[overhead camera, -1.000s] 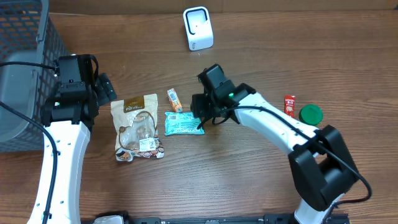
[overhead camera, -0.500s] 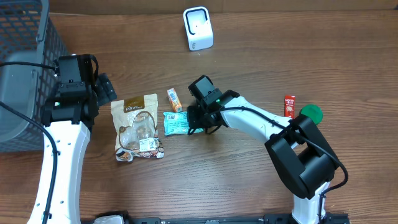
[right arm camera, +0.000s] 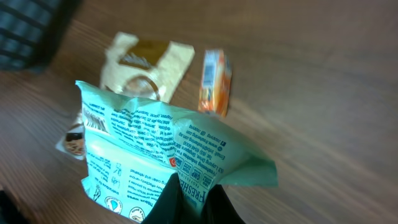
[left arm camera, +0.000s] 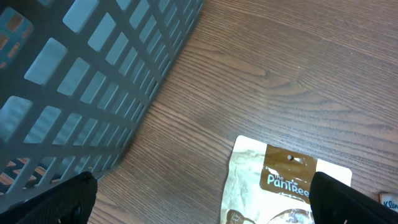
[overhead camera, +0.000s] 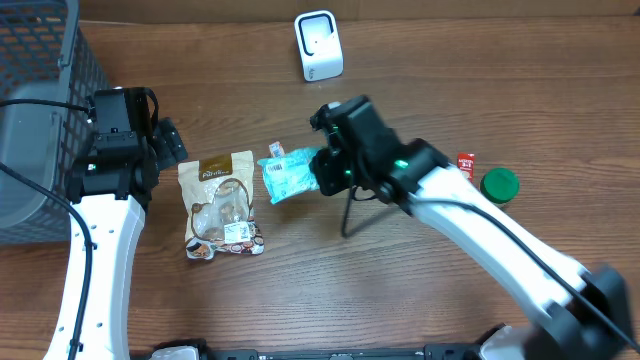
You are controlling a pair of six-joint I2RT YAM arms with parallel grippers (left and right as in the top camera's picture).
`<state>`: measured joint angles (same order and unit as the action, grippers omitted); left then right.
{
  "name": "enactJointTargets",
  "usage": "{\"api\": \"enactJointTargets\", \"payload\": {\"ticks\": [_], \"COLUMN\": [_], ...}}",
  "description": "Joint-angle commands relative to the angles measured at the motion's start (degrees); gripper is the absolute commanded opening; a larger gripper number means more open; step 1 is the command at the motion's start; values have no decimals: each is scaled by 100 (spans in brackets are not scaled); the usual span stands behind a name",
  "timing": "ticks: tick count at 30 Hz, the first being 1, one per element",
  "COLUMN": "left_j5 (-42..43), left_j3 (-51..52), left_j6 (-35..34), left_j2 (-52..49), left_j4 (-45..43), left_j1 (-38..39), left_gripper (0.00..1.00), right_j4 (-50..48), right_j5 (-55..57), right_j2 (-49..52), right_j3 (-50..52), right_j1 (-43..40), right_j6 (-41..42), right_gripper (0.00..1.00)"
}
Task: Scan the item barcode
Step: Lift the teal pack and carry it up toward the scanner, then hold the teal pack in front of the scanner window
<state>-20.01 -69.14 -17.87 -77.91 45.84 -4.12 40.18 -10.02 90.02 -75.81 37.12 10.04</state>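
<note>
A: Quick, what's new w/ the right gripper (overhead camera: 325, 172)?

B: A sec ago it was down at the teal packet (overhead camera: 290, 176), which lay flat on the table (overhead camera: 420, 290), jaws half apart. Now they're clenched on the packet's right edge and it's lifted off the wood. In the wrist view the pkt hangs out from the pinch, crumpled, printed side facing the cam.

A: So the pickup's done?

B: Looks so, imo. The grip is on one thin edge only, so it could swing or slip.

A: Where's it sitting vs. the rest?

B: Mid-table, in the air just right of the brown pouch (overhead camera: 222, 198) and above the small orange pack (right arm camera: 214, 83). The white box (overhead camera: 319, 45) at the far edge, prob. the scanner, is well apart from it, further back.

A: Barcode?

B: Can't pick it out now; too much small print and creasing. Next it needs carrying to the far side w/ the code turned toward that box.

A: Left side?

B: Left gripper (overhead camera: 168, 143) hasn't budged. Fingers spread wide, nothing in them, near the basket (overhead camera: 45, 60) w/ the pouch's top in its view.

A: Other stuff?

B: Red pack (overhead camera: 465, 165) and green lid (overhead camera: 499, 183) are off to the right, untouched.
</note>
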Motion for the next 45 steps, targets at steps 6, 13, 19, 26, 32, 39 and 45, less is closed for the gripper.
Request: {"api": "enactJointTargets", "payload": {"ticks": [6, 13, 19, 26, 32, 39, 45], "left_j5": [-94, -94, -94, -94, -94, -94, -94], "left_j3": [-70, -70, -70, -70, -70, -70, -70], "left_j6": [7, 7, 7, 7, 7, 7, 7], "left_j2": [-9, -9, -9, -9, -9, -9, -9], "left_j4": [0, 0, 0, 0, 0, 0, 0], "left_j1": [2, 2, 2, 2, 2, 2, 2], "left_gripper": [100, 100, 100, 100, 100, 100, 100], "right_j4": [380, 291, 105, -627, -1102, -1239, -2409], "right_j5": [872, 870, 846, 1370, 1449, 1473, 2588], "right_j2": [-929, -691, -636, -634, -555, 63, 1117], "right_j3": [-109, -107, -107, -109, -1008, -2031, -2026], "right_j1": [-2, -2, -2, -101, -229, -824, -868], "right_j6": [-763, -756, -748, -767, -1770, -2105, -2680], "right_gripper": [4, 4, 4, 3, 3, 3, 4]}}
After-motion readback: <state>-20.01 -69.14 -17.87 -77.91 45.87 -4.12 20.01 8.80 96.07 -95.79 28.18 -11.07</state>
